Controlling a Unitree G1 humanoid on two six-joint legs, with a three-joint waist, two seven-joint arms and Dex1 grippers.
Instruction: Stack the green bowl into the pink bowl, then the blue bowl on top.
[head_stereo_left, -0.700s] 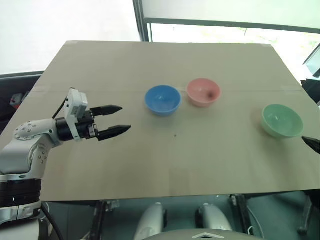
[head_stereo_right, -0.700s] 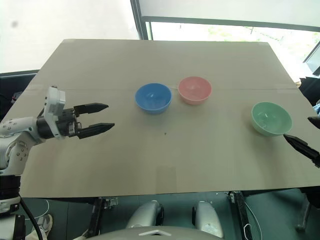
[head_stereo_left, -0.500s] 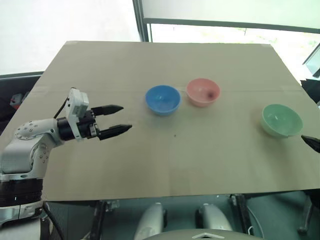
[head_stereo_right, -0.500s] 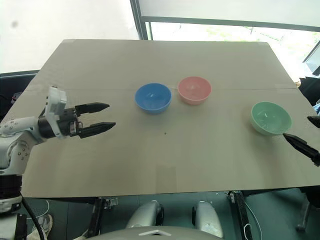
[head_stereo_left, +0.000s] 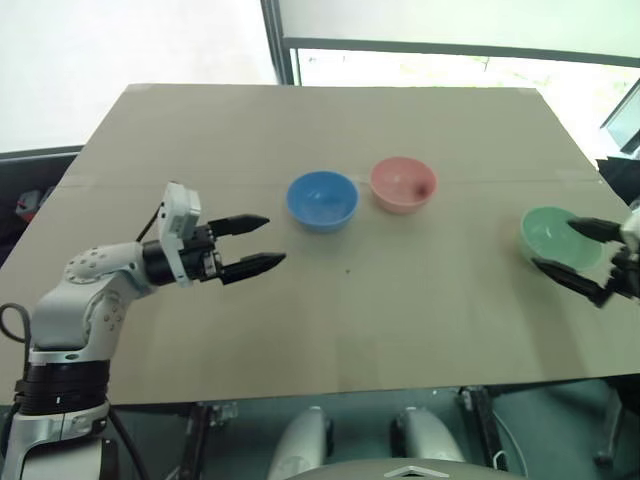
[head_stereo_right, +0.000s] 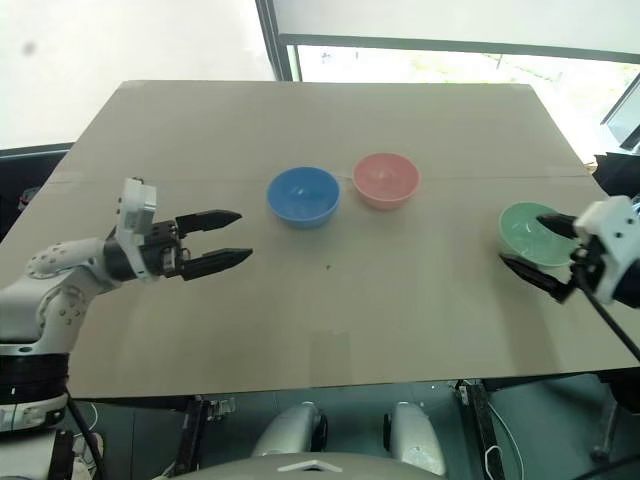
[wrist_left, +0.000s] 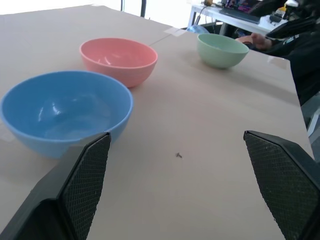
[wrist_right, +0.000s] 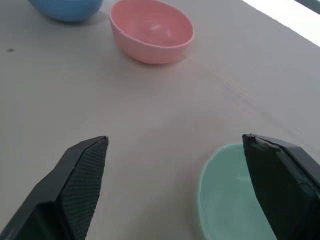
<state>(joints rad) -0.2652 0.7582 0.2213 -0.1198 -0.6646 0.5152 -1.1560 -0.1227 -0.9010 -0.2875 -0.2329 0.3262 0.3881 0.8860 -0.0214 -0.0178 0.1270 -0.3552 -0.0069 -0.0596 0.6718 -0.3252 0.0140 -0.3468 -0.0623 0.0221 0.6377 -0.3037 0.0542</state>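
Three bowls stand apart on the table. The blue bowl (head_stereo_left: 322, 199) and the pink bowl (head_stereo_left: 402, 184) sit side by side near the middle, and the green bowl (head_stereo_left: 545, 232) is at the right. My right gripper (head_stereo_left: 553, 244) is open at the green bowl, one finger over its inside and the other outside its near rim (wrist_right: 220, 200). Whether it touches the bowl I cannot tell. My left gripper (head_stereo_left: 272, 240) is open and empty, pointing toward the blue bowl (wrist_left: 65, 112) from its left, a short way off.
The brown cardboard tabletop (head_stereo_left: 330, 330) has wide bare room in front of the bowls and behind them. Its front edge runs across the lower part of the view. The green bowl is close to the right edge. A small dark speck (head_stereo_left: 348, 268) lies near the middle.
My right gripper has come in from the right edge and now straddles the green bowl's rim. My left gripper has moved a little right, toward the blue bowl. The bowls have not moved.
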